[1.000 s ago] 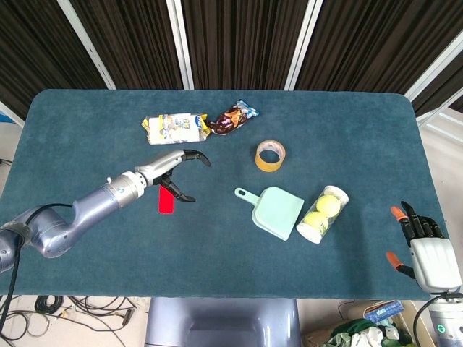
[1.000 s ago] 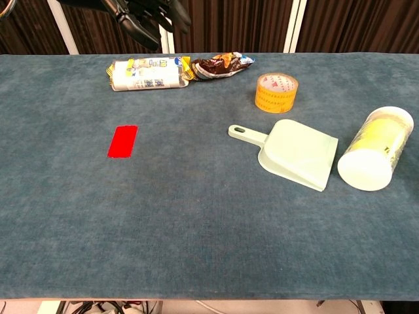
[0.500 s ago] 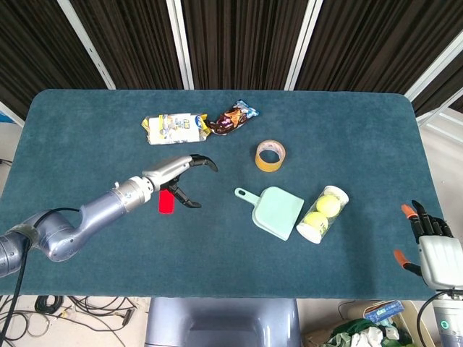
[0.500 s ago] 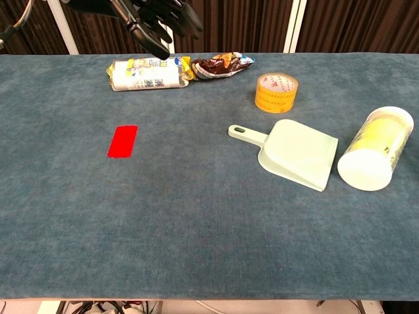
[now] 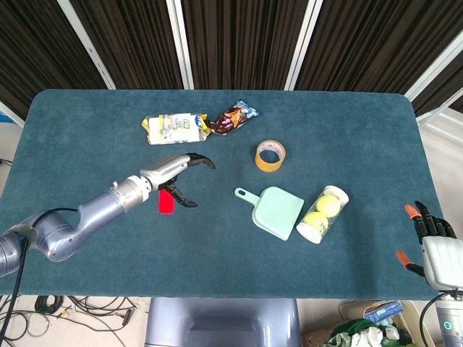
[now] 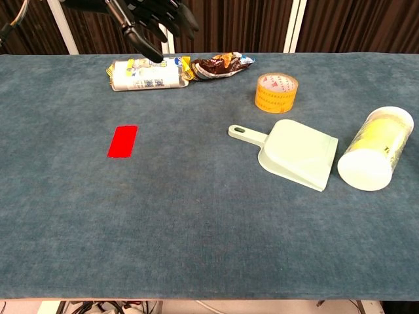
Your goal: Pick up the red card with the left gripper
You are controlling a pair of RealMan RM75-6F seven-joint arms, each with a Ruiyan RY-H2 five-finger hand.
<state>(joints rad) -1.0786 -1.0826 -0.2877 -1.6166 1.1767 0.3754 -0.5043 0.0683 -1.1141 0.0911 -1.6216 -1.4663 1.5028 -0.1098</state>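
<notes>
From my seat I read the table [image 6: 196, 235] as matt napped teal cloth, the red card [image 6: 122, 141] flat and matt, the dustpan [image 6: 298, 156] smooth pale plastic, the tape roll [image 6: 275, 92] glossy, the snack wrappers [image 6: 145, 73] shiny film, and the left hand [image 5: 177, 176] dark plastic on a satin grey metal forearm.

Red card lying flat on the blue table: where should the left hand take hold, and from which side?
Probably from above, pinching the long edges of the thin red rectangular card. It lies flat with open cloth all around. The left hand hovers above it, fingers apart.
</notes>
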